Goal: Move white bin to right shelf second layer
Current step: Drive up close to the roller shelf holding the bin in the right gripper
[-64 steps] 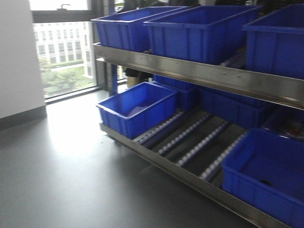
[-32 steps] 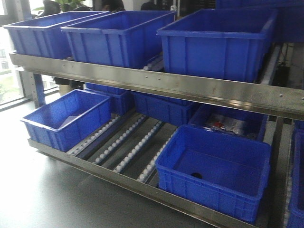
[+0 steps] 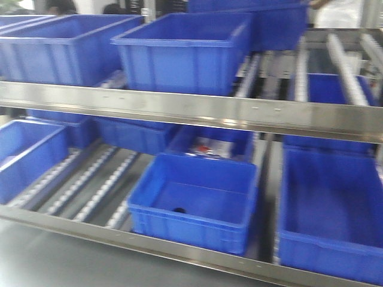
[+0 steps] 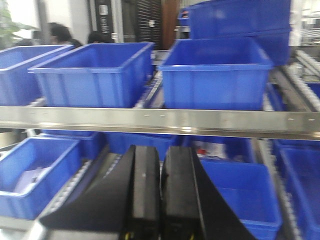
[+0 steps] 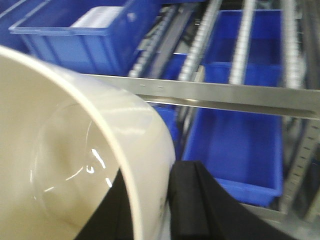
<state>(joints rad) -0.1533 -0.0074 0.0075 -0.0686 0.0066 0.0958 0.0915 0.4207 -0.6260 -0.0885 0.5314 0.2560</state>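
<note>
Movement of the base is recorded: against the front view of a second ago, the frame has swung rightward along the shelving, and the right bay is now brought into sight. The approach is therefore judged nearly complete, while placing is not yet begun. The white bin (image 5: 65, 150) is held up near the right wrist camera, clear of the shelving, its wall pinched at the rim between the fingers of the right gripper (image 5: 150, 190). The left gripper (image 4: 161, 160) is seen with its fingers pressed together on nothing. The steel shelf (image 3: 197, 110) carries two levels of sloping rollers behind front rails. Blue crates (image 3: 194, 200) occupy most of both levels. At the far right of the upper level bare roller tracks (image 3: 344, 60) are shown, and this stretch is judged the likely target, though which level counts as the second cannot be settled. Grey floor (image 3: 42, 257) lies near, in front of the lower rail. Two people (image 4: 60, 34) are noted far behind the shelf. All views are blurred, so fine detail is not reported.
</note>
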